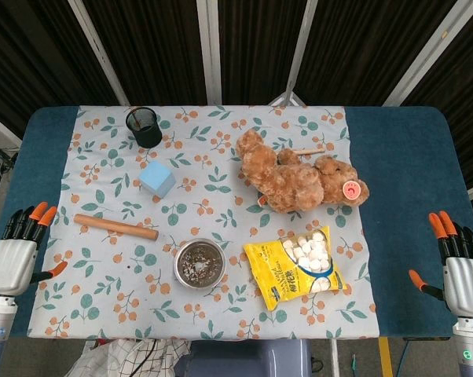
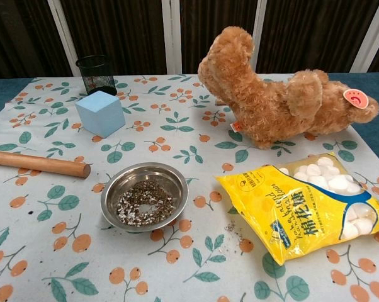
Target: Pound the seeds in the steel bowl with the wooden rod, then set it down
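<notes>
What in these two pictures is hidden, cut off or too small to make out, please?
- Wooden rod: its far end is cut off by the chest view's left edge.
- Yellow bag: small print too fine to read in either view.
- Left hand and right hand: outside the chest view.
- Checked cloth: cut off by the head view's bottom edge.

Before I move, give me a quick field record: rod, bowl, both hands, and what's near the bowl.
rod: wooden rod lies flat on the tablecloth, left of the bowl, not held
bowl: steel bowl upright, seeds inside
left hand: open, at the table's left edge, holding nothing
right hand: open, at the table's right edge, holding nothing
near bowl: yellow bag to its right; blue cube and teddy bear behind
</notes>
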Motion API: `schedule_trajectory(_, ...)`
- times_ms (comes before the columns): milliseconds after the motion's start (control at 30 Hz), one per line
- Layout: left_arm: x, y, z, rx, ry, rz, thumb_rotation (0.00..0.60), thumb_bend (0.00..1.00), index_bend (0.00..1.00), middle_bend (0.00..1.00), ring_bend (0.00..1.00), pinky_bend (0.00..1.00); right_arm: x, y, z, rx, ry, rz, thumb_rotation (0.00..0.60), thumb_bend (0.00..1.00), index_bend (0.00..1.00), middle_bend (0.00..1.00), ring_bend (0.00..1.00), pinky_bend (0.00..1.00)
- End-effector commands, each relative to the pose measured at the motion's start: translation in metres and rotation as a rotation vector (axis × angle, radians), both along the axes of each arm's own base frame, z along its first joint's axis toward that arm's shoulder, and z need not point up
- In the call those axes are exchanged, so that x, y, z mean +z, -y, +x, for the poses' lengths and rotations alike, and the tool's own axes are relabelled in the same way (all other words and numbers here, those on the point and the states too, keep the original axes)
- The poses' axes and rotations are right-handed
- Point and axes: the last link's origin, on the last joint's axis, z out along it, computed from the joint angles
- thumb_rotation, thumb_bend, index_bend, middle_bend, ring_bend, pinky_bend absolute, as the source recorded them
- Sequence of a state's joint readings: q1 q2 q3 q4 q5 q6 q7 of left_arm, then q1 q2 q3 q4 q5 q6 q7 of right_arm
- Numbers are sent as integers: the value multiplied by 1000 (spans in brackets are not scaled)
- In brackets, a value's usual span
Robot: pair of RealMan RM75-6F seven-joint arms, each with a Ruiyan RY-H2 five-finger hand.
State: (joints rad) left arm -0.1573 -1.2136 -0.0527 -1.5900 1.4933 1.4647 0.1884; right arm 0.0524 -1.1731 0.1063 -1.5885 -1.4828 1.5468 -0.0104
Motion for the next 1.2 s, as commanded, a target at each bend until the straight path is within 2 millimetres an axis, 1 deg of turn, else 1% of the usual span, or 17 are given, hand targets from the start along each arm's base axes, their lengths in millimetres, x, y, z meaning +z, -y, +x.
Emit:
schedule_trajectory(33, 0, 0, -1, 3, -4, -2, 600, 91, 0, 0, 0, 0, 0, 0, 0, -1, -3, 3, 600, 231, 0, 0, 0, 0)
schedule_trajectory(367, -4, -2, -2, 15, -25, -44, 600, 91, 0, 0, 0, 0, -1, 1, 0, -6, 2, 8, 600, 231, 0, 0, 0, 0)
schedule_trajectory(533, -10, -12, -2, 31, -53, -106, 600, 102, 0, 0, 0, 0, -1, 3, 1, -10, 5, 15, 600, 231, 0, 0, 0, 0)
schedule_trajectory(600, -13, -21, 1, 31, -78, -137, 600, 130, 3, 2, 0, 0, -1, 4, 0, -12, 8, 19, 600, 231, 0, 0, 0, 0)
schedule_trajectory(633, -15, -28, 3, 28, -106, -155, 600, 139, 10, 10, 0, 0, -2, 4, 0, -13, 9, 22, 600, 231, 0, 0, 0, 0)
schedule_trajectory(667, -16, -34, 5, 23, -127, -162, 600, 156, 34, 36, 0, 1, -2, 4, 0, -14, 9, 25, 600, 231, 0, 0, 0, 0)
schedule_trajectory(800, -25, -58, 15, 4, -191, -196, 600, 185, 203, 228, 13, 16, -2, 5, 0, -17, 12, 33, 600, 231, 0, 0, 0, 0)
schedule_trajectory(833, -28, -64, 17, 4, -202, -205, 600, 187, 218, 245, 17, 16, -2, 5, 0, -16, 14, 33, 600, 231, 0, 0, 0, 0)
schedule_trajectory(933, -39, -83, 26, -6, -231, -243, 600, 214, 265, 280, 20, 16, -2, 5, 0, -15, 14, 34, 600, 231, 0, 0, 0, 0)
schedule_trajectory(1067, -57, -103, 37, -40, -261, -285, 600, 255, 328, 325, 21, 16, -1, 4, -1, -17, 19, 33, 600, 231, 0, 0, 0, 0)
schedule_trajectory(1200, -74, -111, 43, -58, -281, -313, 600, 261, 334, 342, 24, 16, -1, 4, -1, -18, 22, 32, 600, 231, 0, 0, 0, 0)
